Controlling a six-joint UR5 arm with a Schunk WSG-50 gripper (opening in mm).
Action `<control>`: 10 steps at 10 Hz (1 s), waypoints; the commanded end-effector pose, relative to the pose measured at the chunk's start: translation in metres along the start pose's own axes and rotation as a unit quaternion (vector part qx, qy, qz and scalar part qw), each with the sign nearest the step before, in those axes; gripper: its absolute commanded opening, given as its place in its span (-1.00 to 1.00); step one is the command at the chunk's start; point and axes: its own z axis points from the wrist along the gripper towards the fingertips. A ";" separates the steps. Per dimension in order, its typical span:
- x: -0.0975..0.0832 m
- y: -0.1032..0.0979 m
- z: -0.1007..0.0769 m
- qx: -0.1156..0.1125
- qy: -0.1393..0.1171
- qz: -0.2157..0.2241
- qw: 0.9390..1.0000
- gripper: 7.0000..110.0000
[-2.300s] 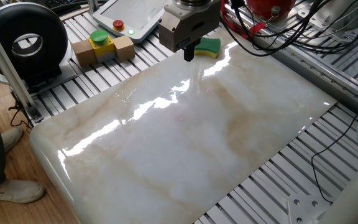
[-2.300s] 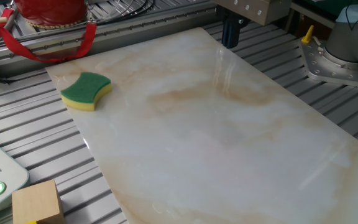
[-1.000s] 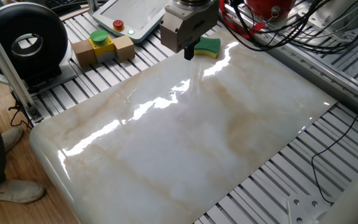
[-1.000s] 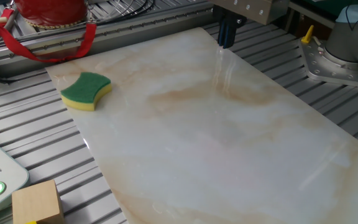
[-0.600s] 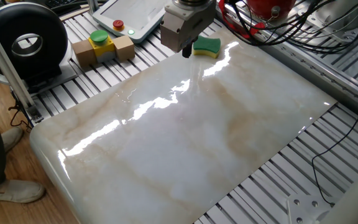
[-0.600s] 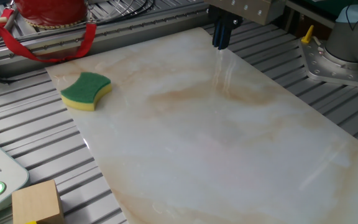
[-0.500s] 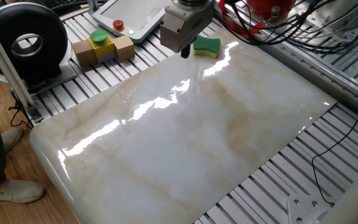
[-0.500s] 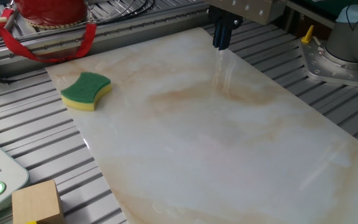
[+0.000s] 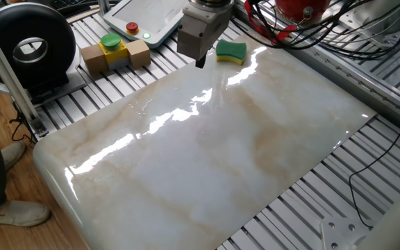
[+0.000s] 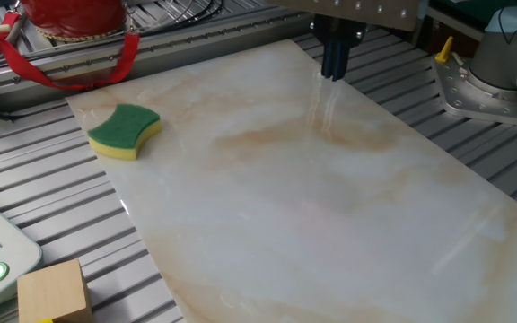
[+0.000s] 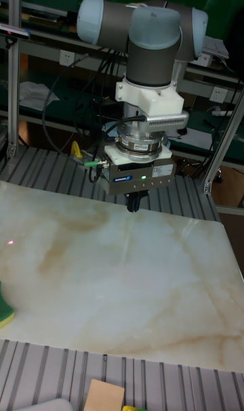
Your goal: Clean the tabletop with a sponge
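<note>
Fingers of the gripper [image 9: 201, 62] are pointing straight down in one fixed view, pressed together into a single dark tip with nothing between them, hovering at the far edge of the tabletop [image 9: 207, 153]. Just to the right of that tip, the sponge [image 9: 230, 51] is lying flat on the far end of the slab, green side up over yellow foam, apart from the fingers. The slab is showing glossy white with beige veins and bright streaks of reflected light. Further left, a yellow-and-green button [image 9: 110, 44] [image 9: 115, 56] is sitting between wooden blocks on the ribbed metal surface [image 9: 96, 97].

From the other fixed view, the gripper [image 10: 334, 65] is hanging above the far right part of the tabletop [image 10: 330, 206], its dark fingers closed against each other and empty, their faint reflection showing on the slab below. The sponge [image 10: 124, 130] is resting at the slab's left edge, well apart from the gripper, its outline waisted.

Seen in the tall fixed view, the gripper [image 11: 134, 203] is poised high above the far edge of the tabletop [image 11: 129, 282], fingers shut together and holding nothing. Only a corner of the sponge [image 11: 5, 311] is peeking in at the left border.
</note>
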 end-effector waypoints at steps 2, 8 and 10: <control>-0.001 0.012 -0.002 -0.024 -0.002 -0.040 0.999 -1.00; -0.043 -0.079 0.059 0.004 0.016 -0.021 1.000 -1.00; -0.052 -0.132 0.071 0.012 0.019 -0.029 0.999 -1.00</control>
